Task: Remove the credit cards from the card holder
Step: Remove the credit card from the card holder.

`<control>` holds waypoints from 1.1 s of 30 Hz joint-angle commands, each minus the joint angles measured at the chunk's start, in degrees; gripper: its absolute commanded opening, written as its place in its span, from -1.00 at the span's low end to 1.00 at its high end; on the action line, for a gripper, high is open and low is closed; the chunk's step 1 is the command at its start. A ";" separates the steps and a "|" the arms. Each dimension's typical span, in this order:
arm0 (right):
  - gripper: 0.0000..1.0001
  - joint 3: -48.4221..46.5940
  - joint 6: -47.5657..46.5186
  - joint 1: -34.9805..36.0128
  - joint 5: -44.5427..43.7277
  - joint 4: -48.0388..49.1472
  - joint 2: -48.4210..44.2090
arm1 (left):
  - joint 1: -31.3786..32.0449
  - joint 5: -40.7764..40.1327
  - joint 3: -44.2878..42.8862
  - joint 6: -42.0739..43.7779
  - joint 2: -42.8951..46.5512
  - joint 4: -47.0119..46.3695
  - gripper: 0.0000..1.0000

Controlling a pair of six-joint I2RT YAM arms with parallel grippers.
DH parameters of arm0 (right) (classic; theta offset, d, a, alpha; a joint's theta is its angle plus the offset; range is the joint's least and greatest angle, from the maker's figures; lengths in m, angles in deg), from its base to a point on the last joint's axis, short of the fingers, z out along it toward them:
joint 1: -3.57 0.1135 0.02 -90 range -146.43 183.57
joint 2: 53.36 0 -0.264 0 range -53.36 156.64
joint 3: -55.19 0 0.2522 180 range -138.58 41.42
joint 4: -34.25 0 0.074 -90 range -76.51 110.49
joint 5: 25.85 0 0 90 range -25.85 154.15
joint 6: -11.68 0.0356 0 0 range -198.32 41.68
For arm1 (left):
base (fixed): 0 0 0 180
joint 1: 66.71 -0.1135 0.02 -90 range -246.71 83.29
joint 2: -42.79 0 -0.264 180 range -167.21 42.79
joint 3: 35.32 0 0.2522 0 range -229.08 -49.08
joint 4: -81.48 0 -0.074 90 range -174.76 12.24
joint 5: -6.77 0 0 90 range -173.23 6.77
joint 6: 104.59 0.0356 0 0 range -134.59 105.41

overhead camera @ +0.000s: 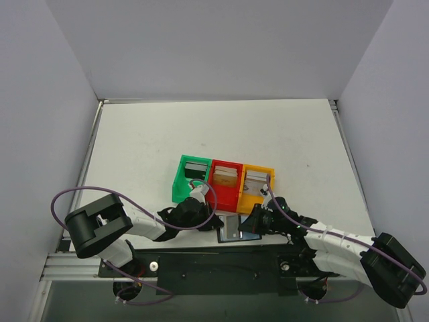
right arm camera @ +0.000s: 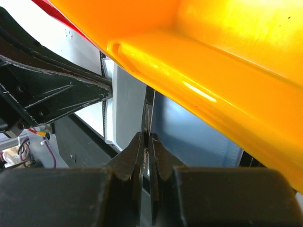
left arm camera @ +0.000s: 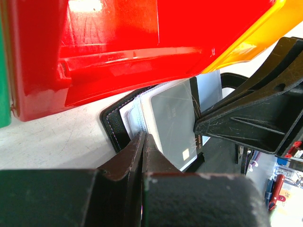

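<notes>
The card holder (overhead camera: 230, 236) is a black stitched folding sleeve lying open on the table just in front of the red and orange boxes. A black credit card (left arm camera: 173, 118) sticks out of its pocket; it also shows in the right wrist view (right arm camera: 128, 109). My left gripper (left arm camera: 143, 137) is shut on the holder's near edge (left arm camera: 113, 125), at the closed end of the pocket. From the other side my right gripper (right arm camera: 147, 137) is shut on the card's thin dark edge. In the top view the left gripper (overhead camera: 216, 220) and right gripper (overhead camera: 249, 225) face each other across the holder.
A row of three joined boxes stands right behind the holder: green (overhead camera: 179, 182), red (overhead camera: 224, 194), orange (overhead camera: 251, 199), each with a card standing in it. The red wall (left arm camera: 109, 47) and orange wall (right arm camera: 199, 61) hang close over both grippers. White walls enclose the table.
</notes>
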 commanded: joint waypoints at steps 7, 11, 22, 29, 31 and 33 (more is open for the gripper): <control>-1.00 -2.04 -2.54 -0.36 -1.76 -7.91 -7.41 | 0.56 -2.81 2.37 1.63 -2.36 9.37 -1.00; -1.00 -2.39 -3.60 -0.36 -2.12 -11.17 -9.88 | 0.56 -2.90 2.46 1.54 -2.10 9.37 -1.00; -1.00 -6.87 -9.39 -0.36 -3.44 -23.82 -17.17 | 0.56 -3.08 3.07 1.54 -0.69 9.28 -1.00; -1.00 -9.68 -11.33 -0.36 -4.31 -31.48 -19.99 | 0.56 -3.08 3.51 2.24 1.06 8.66 -1.00; -1.00 -10.04 -11.68 -0.45 -4.49 -32.80 -20.60 | 0.56 -3.16 3.69 2.51 1.85 8.84 -1.00; -1.00 -10.39 -11.86 -0.36 -4.93 -34.55 -21.66 | 0.56 -3.43 3.69 2.77 3.08 9.63 -1.00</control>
